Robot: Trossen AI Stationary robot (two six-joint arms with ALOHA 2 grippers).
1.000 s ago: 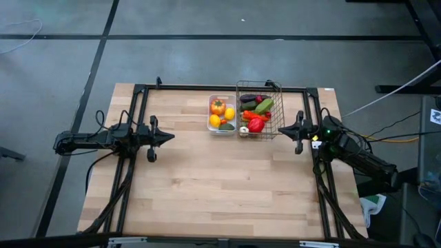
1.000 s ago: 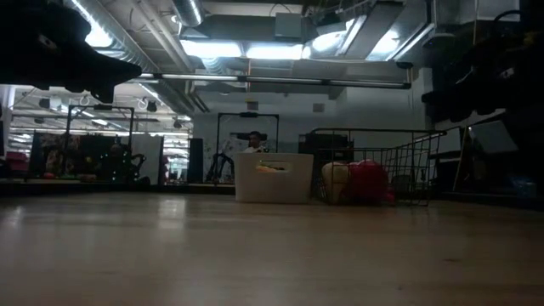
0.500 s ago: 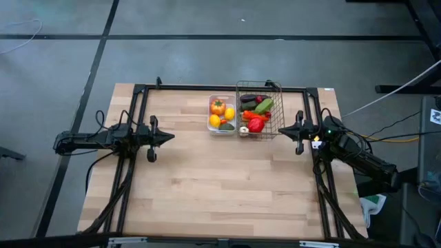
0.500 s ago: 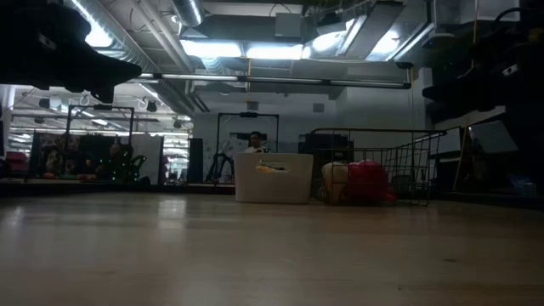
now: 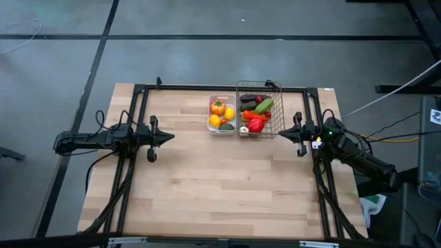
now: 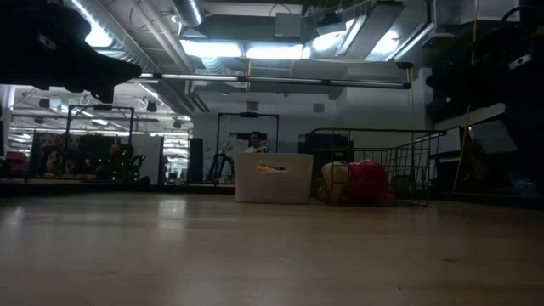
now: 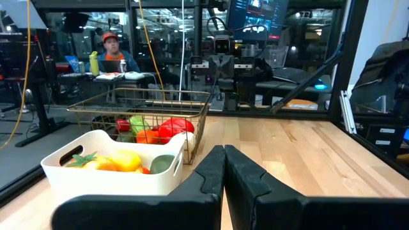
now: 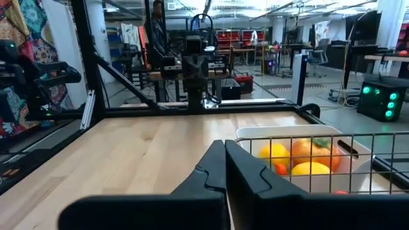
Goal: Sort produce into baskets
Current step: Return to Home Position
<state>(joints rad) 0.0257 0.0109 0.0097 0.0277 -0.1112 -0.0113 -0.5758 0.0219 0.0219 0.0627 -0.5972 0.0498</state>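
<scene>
Right gripper (image 5: 284, 131) is hovering just beside the wire basket (image 5: 259, 83), its fingers pressing together on nothing. Left gripper (image 5: 167, 137), also pressed together, is hanging over the table's (image 5: 220, 179) left side. Produce (image 5: 256, 125) is lying in the basket and the white tray (image 7: 108, 182) at the far edge.

The left arm (image 5: 96, 140) and right arm (image 5: 358, 157) are slim, jointed and matte black. Black cables (image 5: 122, 180) trail behind the left end effector (image 5: 169, 136); a green light (image 5: 329, 125) and yellow mark (image 5: 315, 144) sit behind the right end effector (image 5: 281, 130).
</scene>
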